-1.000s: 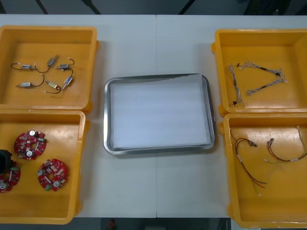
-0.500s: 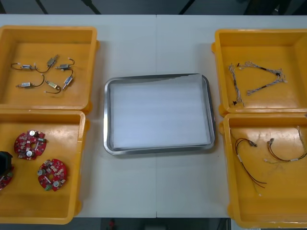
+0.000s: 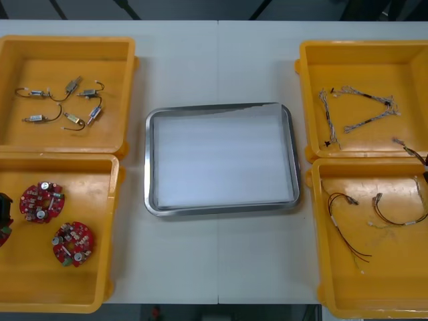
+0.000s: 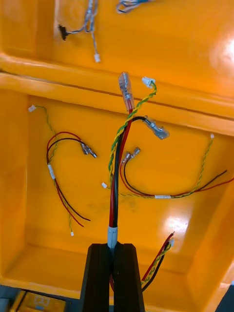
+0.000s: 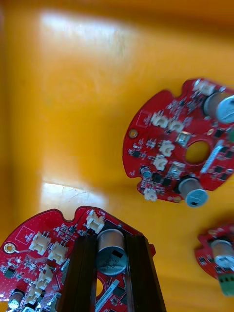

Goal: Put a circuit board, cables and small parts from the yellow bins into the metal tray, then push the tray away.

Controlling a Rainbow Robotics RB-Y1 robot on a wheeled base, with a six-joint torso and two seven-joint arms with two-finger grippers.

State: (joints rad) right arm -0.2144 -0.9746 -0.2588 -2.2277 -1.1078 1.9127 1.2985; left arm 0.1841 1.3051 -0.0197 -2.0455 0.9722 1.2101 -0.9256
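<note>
My left gripper (image 5: pixel 112 243) is shut on the silver cylinder of a round red circuit board (image 5: pixel 39 248), held above the near left yellow bin (image 3: pixel 87 281). That gripper (image 3: pixel 3 208) sits at the front view's left edge. Two more boards (image 3: pixel 41 201) (image 3: pixel 72 242) lie in that bin. My right gripper (image 4: pixel 113 249) is shut on a red, black and yellow cable (image 4: pixel 121 146), which hangs over the near right bin (image 3: pixel 388 274). The cable's end (image 3: pixel 403 144) pokes in at the right edge. Between the bins, the metal tray (image 3: pixel 148 160) is white inside.
Small metal parts (image 3: pixel 67 107) lie in the far left bin (image 3: pixel 67 47). Twisted blue and white cables (image 3: pixel 354 107) lie in the far right bin (image 3: pixel 361 67). Two more red and black cables (image 3: pixel 344 224) (image 3: pixel 401 214) rest in the near right bin.
The left gripper has drifted left toward the picture's edge, carrying one board off the bin floor. At the right edge a cable end has come into view over the wall between the two bins.
</note>
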